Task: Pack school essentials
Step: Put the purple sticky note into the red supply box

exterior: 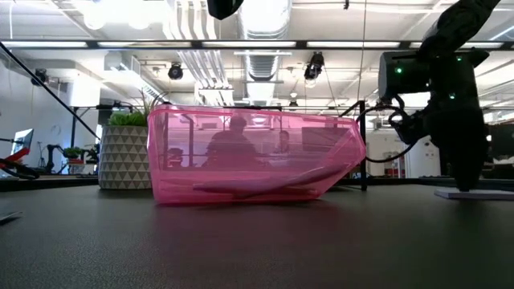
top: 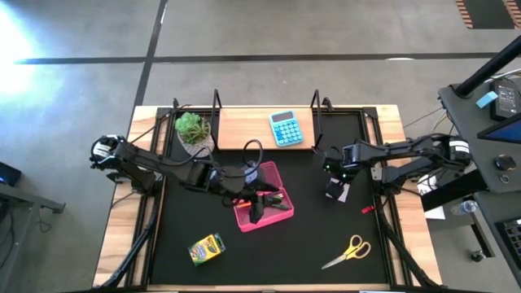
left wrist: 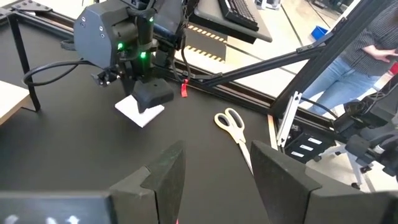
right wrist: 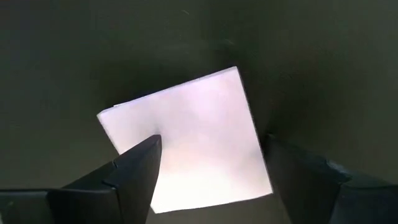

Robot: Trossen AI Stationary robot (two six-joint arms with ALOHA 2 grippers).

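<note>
With my right gripper (right wrist: 211, 168) spread wide, straddling the white pad (right wrist: 186, 140) lying flat on the mat between my fingers, I judge it light, thin, best pinched by opposite edges.

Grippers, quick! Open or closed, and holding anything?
Left gripper: open, empty, above the translucent pink plastic box.
Right gripper: open, straddling the white square pad, not gripping.

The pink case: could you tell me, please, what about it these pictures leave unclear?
- Contents of the pink case: high view, left gripper covers them; low view, tinted wall blurs them.
</note>
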